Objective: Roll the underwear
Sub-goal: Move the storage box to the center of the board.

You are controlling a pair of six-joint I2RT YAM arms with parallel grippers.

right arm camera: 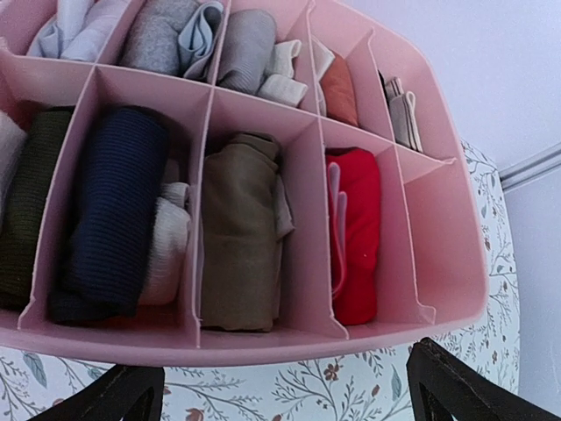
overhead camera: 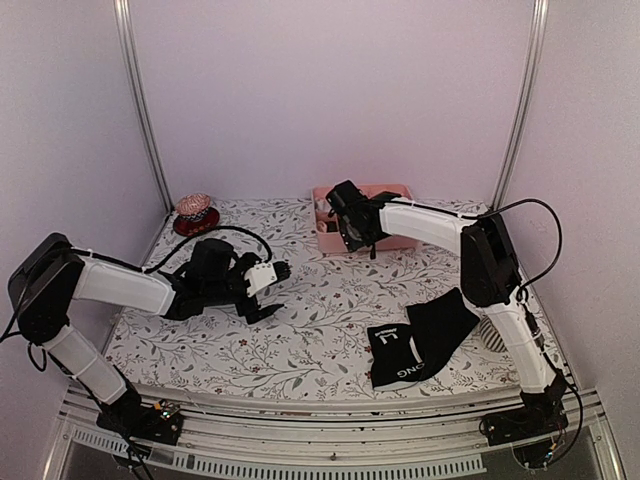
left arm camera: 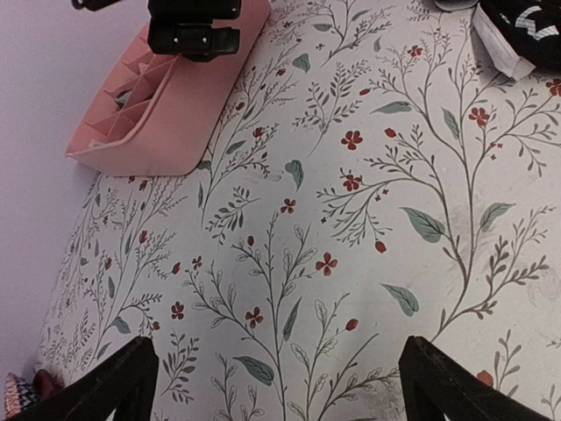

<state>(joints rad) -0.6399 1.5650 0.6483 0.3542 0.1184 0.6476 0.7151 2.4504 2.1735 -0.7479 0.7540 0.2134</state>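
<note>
Underwear (overhead camera: pixel 405 352) lies unrolled nr front edge, by R arm's base. Left gripper (overhead camera: pixel 277 291) & right gripper (overhead camera: pixel 348 230) both gape, nothing held. Right one's over pink tray (overhead camera: pixel 398 188): drop there & you'd snag sorted bundles (right arm camera: pixel 241 237), not briefs.

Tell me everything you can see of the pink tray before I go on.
The tray is pink plastic, split by thin walls into rows of compartments. It sits on the floral cloth at the table's back. Rolled fabric fills most: a navy roll, a tan roll, a red roll, grey ones behind. One end compartment is empty. The right gripper hangs open above, not touching.
</note>
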